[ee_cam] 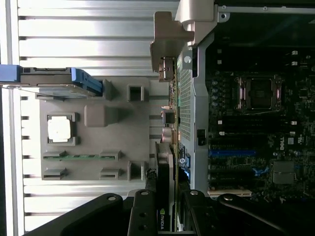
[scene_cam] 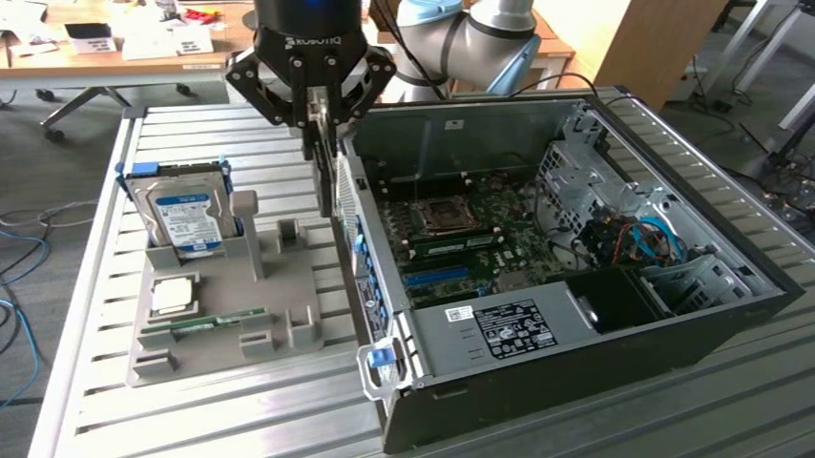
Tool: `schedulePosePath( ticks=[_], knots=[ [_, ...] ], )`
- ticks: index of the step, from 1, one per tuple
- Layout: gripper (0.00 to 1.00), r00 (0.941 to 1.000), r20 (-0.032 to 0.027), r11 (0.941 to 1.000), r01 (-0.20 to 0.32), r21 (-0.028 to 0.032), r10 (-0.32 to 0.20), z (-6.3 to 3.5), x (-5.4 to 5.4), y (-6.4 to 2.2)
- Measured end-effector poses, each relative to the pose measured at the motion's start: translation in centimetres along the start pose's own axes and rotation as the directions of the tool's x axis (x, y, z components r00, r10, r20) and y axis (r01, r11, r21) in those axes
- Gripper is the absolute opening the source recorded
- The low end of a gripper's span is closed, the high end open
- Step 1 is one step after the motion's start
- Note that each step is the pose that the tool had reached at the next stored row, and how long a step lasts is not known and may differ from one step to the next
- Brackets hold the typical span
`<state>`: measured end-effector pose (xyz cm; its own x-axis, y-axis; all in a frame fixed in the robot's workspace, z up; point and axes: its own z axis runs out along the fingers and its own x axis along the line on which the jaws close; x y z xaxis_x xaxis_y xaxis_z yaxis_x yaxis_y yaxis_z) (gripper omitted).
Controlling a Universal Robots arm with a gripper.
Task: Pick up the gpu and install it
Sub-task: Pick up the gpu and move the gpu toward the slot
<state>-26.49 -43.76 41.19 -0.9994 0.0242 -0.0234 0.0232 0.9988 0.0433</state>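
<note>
Claw: the claw (scene_cam: pixel 315 119) is partly closed, both fingers pinched on the top edge of the gpu (scene_cam: pixel 335 181), and the card hangs straight down from that grip.
Gpu: off the tabletop (scene_cam: pixel 191 410) and in the air, poised over the seam between the grey fixture tray (scene_cam: pixel 242 286) and the near wall of the computer case (scene_cam: pixel 510 334). In the wrist view it appears edge-on, with the gpu (ee_cam: pixel 163 169) a dark sliver running out from between the fingers (ee_cam: pixel 142 206).
Why edge-down: a thin card gripped by its upper edge leaves the connector edge free below, which I judge is what a slot needs.
Case: lying on its side toward the exterior view's right edge of the tabletop, open face up, so the motherboard (scene_cam: pixel 471 229) and its blue slot (scene_cam: pixel 433 277) can be reached from above.
Fixture tray: close to the exterior view's left edge of the tabletop, its pockets keeping parts in known spots. The hard drive (scene_cam: pixel 185 215) stands upright at the far end, and the RAM stick (scene_cam: pixel 210 324) stands on its long edge nearer the front.
Progress: pickup looks done. The card is not over the slot, and it is not seated.
</note>
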Motion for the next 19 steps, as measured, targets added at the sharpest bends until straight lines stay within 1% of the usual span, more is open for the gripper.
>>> schedulePosePath(
  ticks=[7,19],
  knots=[
    [0.27,1.0,0.0,1.0,0.0,0.0001,0.0,-0.03,-1.0,0.03],
    [0.27,1.0,0.0,1.0,0.0,0.0,0.0,0.01,-3.3,0.08]
  ],
)
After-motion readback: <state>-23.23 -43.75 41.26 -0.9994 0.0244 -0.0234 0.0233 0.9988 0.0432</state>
